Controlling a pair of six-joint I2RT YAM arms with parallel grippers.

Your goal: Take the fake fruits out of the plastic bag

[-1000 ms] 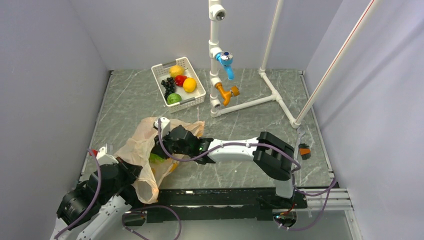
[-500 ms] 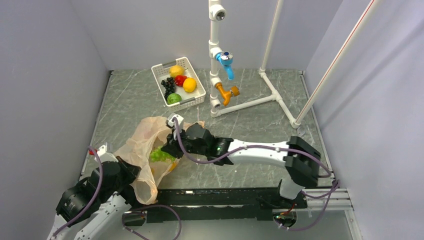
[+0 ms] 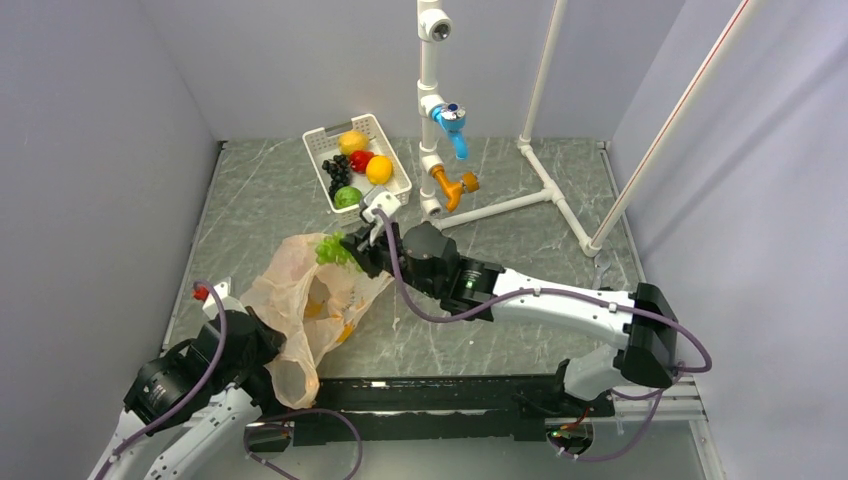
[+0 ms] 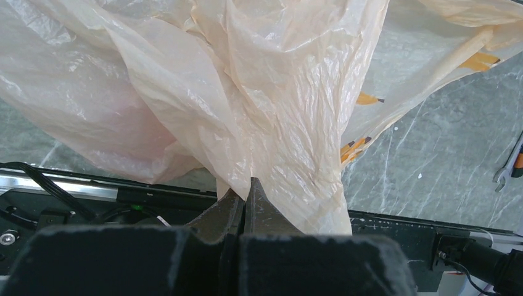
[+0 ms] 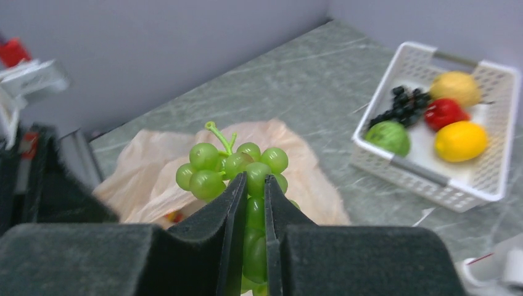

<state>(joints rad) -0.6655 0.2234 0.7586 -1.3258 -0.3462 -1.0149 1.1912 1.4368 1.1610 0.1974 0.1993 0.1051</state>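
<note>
Grips one green grape bunch (image 5: 228, 163) in near-closed right gripper (image 5: 250, 180) above plastic bag (image 4: 185, 92) far edge. Clamps bag fold in tight-closed left gripper (image 4: 245, 188). One red apple (image 5: 445, 113), one round green fruit (image 5: 388, 135) in basket (image 5: 401, 182).

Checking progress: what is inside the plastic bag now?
Only blurry yellow-orange and pinkish-red patches show through the plastic bag; fruit or print, I cannot tell. The crumpled film hides the rest. The green grape bunch is outside, in the right jaws.
</note>
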